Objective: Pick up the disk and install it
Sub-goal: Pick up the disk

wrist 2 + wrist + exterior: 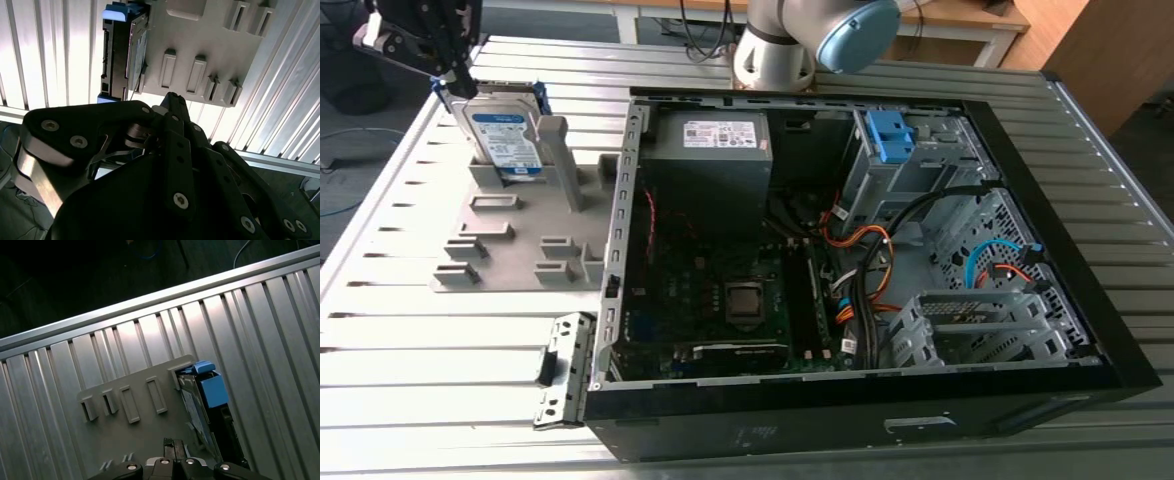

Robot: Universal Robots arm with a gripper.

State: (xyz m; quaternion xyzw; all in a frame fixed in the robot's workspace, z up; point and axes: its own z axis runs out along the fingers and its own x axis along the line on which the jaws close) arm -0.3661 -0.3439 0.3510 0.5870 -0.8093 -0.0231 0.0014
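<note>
The open black computer case (761,440) lies along the near edge of the ribbed table (400,350). Toward the table's far corner at the exterior view's left, the disk (504,135) stands upright in a grey holder (507,260). The gripper (450,72) hangs at the disk's top edge. It is clenched shut on nothing.
</note>
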